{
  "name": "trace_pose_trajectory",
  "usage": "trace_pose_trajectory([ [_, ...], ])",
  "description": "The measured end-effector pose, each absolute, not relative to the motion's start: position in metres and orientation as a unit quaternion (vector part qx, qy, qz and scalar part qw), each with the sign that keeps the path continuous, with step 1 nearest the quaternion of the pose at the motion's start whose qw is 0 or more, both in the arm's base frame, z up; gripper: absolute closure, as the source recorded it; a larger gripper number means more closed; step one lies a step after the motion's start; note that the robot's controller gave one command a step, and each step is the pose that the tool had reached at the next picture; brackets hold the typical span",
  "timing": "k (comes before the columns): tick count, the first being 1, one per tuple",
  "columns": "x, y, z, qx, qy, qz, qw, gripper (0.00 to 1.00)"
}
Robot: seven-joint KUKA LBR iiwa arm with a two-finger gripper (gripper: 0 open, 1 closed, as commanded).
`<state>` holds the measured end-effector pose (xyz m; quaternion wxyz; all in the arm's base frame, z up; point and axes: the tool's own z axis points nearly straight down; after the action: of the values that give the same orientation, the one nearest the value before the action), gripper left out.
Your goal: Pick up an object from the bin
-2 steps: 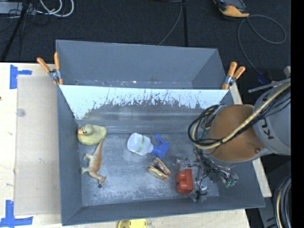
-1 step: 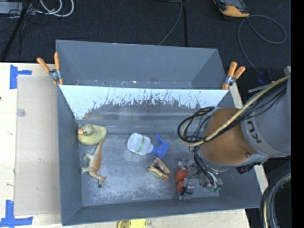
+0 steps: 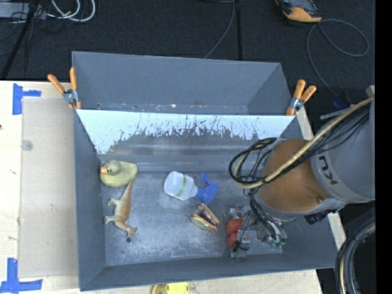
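Left to right in the bin [image 3: 184, 97]: yellow duck [image 3: 118, 174], tan toy animal [image 3: 122, 210], white spray bottle, brown toy sandwich [image 3: 205, 218], red object [image 3: 234, 228] at front right. The tool [image 3: 242, 241] sits low just beside the red object; whether spread or pressed together cannot be told. Likely step: grasping. Next: a straight lift.

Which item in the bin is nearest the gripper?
The small red object, front right, right beside the gripper; the brown striped piece lies farther left.

We can't tell what the red thing [image 3: 233, 227] is, b/c the gripper [image 3: 243, 242] covers part of it. The small brown striped thing [image 3: 205, 218] nearby looks like a toy sandwich.
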<state>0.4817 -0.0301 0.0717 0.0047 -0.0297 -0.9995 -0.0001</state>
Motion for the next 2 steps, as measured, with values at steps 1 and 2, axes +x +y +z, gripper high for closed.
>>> trace_pose_trajectory([
  [1,0.4812,-0.0301,0.0752,-0.029,-1.0,0.0,0.005,1.0],
  [2,0.481,-0.0299,0.0851,-0.029,-1.0,0.0,0.004,1.0],
])
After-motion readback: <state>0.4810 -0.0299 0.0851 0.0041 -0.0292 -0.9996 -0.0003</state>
